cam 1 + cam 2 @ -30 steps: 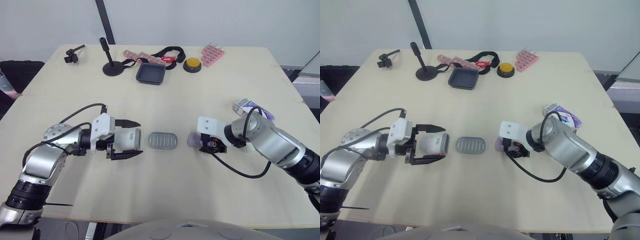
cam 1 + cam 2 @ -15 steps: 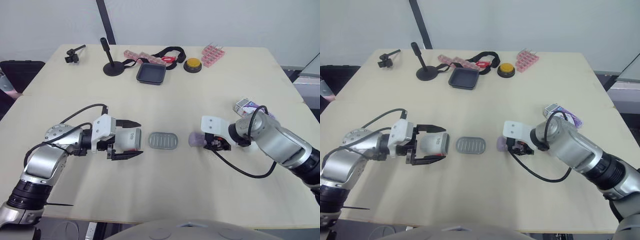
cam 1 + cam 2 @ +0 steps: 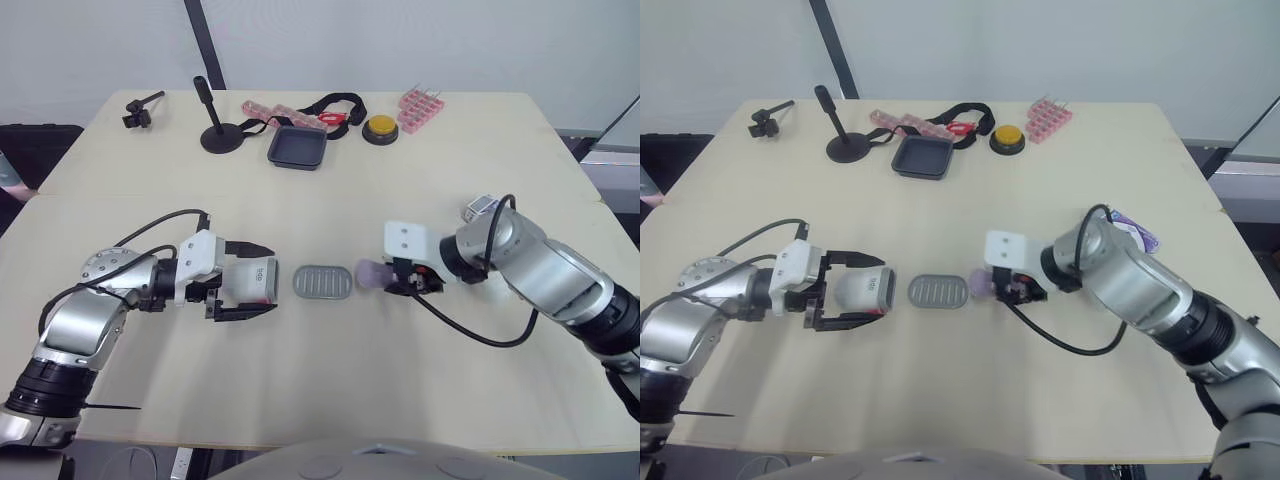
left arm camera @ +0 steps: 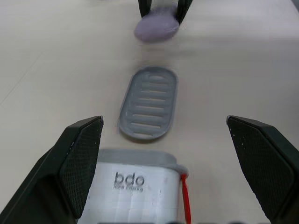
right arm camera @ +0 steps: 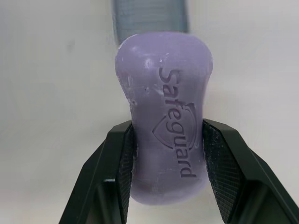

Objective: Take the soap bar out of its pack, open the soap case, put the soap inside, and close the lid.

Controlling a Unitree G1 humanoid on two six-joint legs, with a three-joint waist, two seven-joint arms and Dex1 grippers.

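The purple soap bar [image 5: 163, 158] is pinched between my right gripper's [image 3: 386, 278] fingers, just above the table and close to the right end of the grey ribbed soap tray [image 3: 323, 281]. That tray lies flat at the table's middle. A white soap case part [image 3: 250, 281] labelled "bdo" lies between the spread fingers of my left gripper [image 3: 273, 278], which is open; the near finger stands well off the case. The left wrist view shows the tray [image 4: 149, 102] just beyond the case [image 4: 138, 186], with the soap [image 4: 156, 27] past it. The purple-and-white soap pack [image 3: 1132, 228] lies behind my right arm.
Along the far edge stand a black microphone stand [image 3: 215, 135], a black square tray [image 3: 297, 147], a yellow button [image 3: 380, 127], pink racks [image 3: 423, 103], a black strap [image 3: 340, 103] and a small clamp [image 3: 135, 112]. Cables hang from both wrists.
My right gripper has carried the soap leftward, from well right of the grey tray to just beside its right end. The left gripper and white case have stayed put.
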